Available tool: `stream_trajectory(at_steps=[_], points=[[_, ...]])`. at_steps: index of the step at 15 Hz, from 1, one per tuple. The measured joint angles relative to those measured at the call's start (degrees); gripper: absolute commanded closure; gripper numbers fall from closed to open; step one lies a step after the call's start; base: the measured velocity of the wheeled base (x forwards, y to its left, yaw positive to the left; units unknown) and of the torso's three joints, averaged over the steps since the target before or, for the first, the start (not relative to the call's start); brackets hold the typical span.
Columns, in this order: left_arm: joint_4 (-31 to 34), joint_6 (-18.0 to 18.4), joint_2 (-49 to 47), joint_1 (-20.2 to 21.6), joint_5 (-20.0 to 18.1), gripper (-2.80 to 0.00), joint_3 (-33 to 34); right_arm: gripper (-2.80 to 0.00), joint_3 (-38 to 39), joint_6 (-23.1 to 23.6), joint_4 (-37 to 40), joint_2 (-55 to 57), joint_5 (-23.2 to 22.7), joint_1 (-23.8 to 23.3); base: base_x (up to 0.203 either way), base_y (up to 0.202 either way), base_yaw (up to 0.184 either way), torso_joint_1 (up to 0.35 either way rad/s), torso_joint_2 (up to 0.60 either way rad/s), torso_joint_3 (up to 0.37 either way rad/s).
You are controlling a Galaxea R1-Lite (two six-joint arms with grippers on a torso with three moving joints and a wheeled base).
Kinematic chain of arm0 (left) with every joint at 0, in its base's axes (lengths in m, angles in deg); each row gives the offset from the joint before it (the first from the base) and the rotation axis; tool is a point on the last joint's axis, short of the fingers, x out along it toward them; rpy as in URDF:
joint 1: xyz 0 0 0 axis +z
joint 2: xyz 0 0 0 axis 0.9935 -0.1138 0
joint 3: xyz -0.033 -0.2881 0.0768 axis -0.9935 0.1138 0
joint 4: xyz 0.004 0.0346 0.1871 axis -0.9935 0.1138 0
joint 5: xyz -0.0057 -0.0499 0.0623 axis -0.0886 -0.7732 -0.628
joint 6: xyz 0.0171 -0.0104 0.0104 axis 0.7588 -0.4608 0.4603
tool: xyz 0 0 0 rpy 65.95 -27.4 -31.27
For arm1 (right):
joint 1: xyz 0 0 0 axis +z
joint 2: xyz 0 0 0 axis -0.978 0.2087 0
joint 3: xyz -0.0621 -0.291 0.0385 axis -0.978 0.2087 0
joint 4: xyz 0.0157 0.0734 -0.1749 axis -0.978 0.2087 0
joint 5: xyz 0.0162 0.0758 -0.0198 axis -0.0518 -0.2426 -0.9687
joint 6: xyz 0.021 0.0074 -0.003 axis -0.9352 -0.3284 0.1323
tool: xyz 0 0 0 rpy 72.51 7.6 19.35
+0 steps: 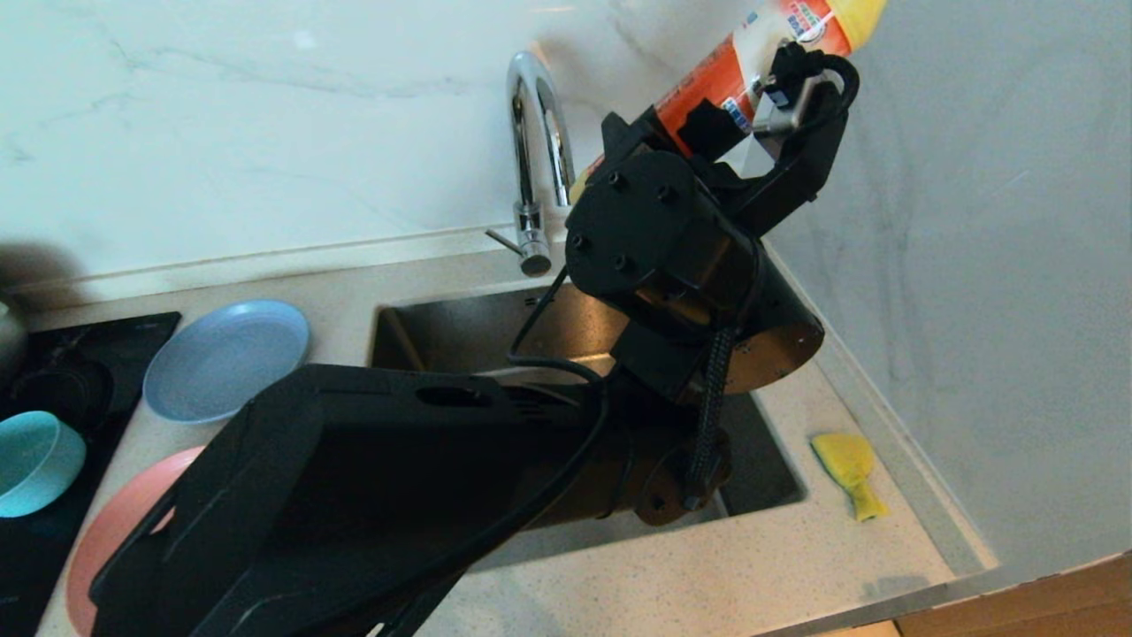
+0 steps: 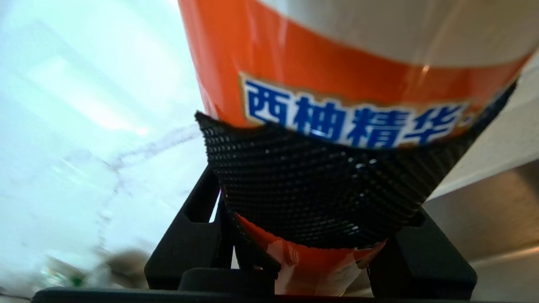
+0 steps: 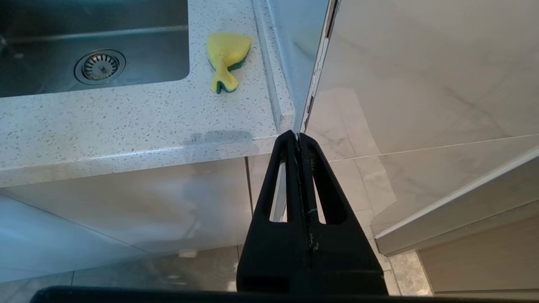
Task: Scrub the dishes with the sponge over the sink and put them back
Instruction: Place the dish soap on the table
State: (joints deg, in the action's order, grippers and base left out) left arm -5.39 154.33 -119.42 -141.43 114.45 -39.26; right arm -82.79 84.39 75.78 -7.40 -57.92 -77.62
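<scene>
The left pincer [image 2: 311, 176] is grasping an orange detergent bottle [image 1: 747, 66] above the sink [image 1: 460, 332]. The sponge [image 1: 847, 469], soft and light, lies on the surface [image 1: 690, 575] just right of the sink; pinch its narrow middle. The right pincer [image 3: 298, 139] is clenched, empty, higher than the countertop.

Speckled pale stone countertop [image 1: 672, 575], with steel sink [image 1: 460, 332] sunk into it. Left of sink, black cooktop [image 1: 53, 531] set in counter. On counter: blue plate [image 1: 225, 358] just beside sink's left edge; pink plate [image 1: 124, 522] nearer front, partly hidden, rim reaching cooktop edge. Teal bowl [image 1: 31, 460] on cooktop. Right of sink, yellow sponge [image 1: 847, 469] with green layer, bent, lying near wall upstand. Chrome tap [image 1: 533, 150] rising from counter behind sink.
</scene>
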Motion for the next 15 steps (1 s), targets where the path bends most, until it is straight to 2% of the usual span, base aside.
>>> stream_trajectory(at_steps=[3,7,13,15], points=[[4.93,-5.9,1.63,-0.17,0.12,0.0,-0.15,0.0,0.0,0.02,0.0,0.0,-0.02,0.0,0.0,0.0,0.0,0.0,0.0,0.0],[19.27,-19.01,5.77,-1.62,-1.08,0.0,-0.34,0.0,0.0,0.02,0.0,0.0,-0.04,0.0,0.0,0.0,0.0,0.0,0.0,0.0],[42.59,-38.48,14.19,-2.34,-12.69,0.0,-0.32,0.0,0.0,0.02,0.0,0.0,-0.02,0.0,0.0,0.0,0.0,0.0,0.0,0.0],[50.5,-44.86,17.73,-1.71,-17.65,0.0,-0.28,0.0,0.0,0.0,0.0,0.0,-0.02,0.0,0.0,0.0,0.0,0.0,0.0,0.0]])
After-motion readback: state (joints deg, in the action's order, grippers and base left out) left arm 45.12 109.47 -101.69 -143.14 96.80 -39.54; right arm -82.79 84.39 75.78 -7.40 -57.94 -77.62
